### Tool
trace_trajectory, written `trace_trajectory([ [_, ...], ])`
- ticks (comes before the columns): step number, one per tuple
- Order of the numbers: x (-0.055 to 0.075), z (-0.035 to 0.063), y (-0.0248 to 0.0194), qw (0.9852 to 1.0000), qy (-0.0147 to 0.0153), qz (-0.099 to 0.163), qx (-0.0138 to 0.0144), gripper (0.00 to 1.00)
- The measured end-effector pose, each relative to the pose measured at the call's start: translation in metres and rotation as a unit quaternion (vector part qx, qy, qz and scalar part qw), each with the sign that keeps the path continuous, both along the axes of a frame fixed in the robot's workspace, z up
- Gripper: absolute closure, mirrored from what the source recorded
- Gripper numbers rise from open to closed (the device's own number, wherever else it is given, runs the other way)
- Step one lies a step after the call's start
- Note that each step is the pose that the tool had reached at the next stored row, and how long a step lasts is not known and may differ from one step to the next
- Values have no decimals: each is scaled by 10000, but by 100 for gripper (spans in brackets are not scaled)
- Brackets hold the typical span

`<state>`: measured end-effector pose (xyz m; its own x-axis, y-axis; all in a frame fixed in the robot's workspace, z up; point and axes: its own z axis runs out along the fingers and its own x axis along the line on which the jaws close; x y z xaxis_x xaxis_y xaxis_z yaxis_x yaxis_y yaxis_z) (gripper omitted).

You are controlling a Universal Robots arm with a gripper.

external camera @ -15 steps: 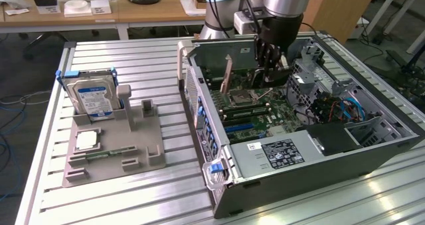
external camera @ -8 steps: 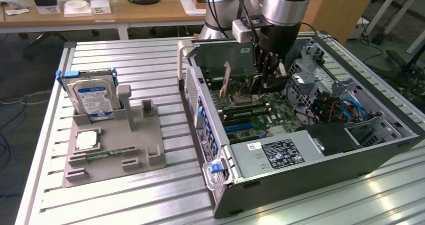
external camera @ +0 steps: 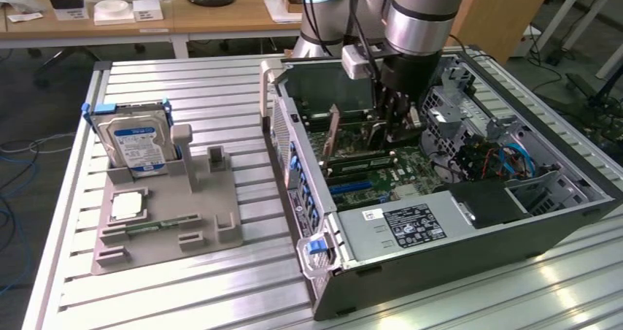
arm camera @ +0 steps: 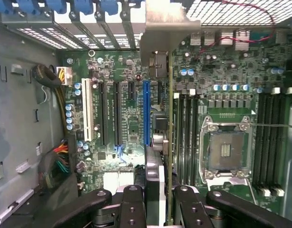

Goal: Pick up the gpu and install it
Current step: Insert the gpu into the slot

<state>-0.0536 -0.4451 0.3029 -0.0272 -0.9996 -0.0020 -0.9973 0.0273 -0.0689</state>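
The gpu shows edge-on in the wrist view as a thin green board, with its silvery bracket at the end toward the case's slot openings. My gripper is shut on it, one black finger on each side. The card stands upright over the motherboard, between the long blue slot and the memory slots. Whether it is seated in a slot cannot be told. In the exterior view my gripper reaches down into the open computer case, and the gpu stands below it.
A power supply fills the near end of the case, and drive cages with blue cables sit at the exterior view's right. On the exterior view's left, a grey fixture holds a hard drive, a processor chip and a memory stick.
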Motion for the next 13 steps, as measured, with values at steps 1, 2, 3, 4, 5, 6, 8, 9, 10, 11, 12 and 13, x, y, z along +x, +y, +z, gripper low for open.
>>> trace_trajectory([
  [1,0,-18,0,10000,0,0,0,72],
  [2,0,-36,0,10000,0,0,0,72],
  [3,1,-55,0,10000,-1,1,0,72],
  [4,1,-69,0,10000,0,1,0,72],
  [5,0,-83,-1,10000,-1,1,-1,72],
  [6,-6,-97,-1,10000,-1,1,-1,72],
  [8,-39,-131,0,10000,-1,1,-1,72],
  [9,-49,-150,0,10000,-1,1,0,72],
  [10,-52,-165,0,10000,-1,1,0,72],
  [11,-52,-175,0,10000,-1,1,0,72],
  [12,-52,-183,-1,10000,-1,1,0,72],
  [13,-53,-190,-1,10000,-1,1,0,72],
])
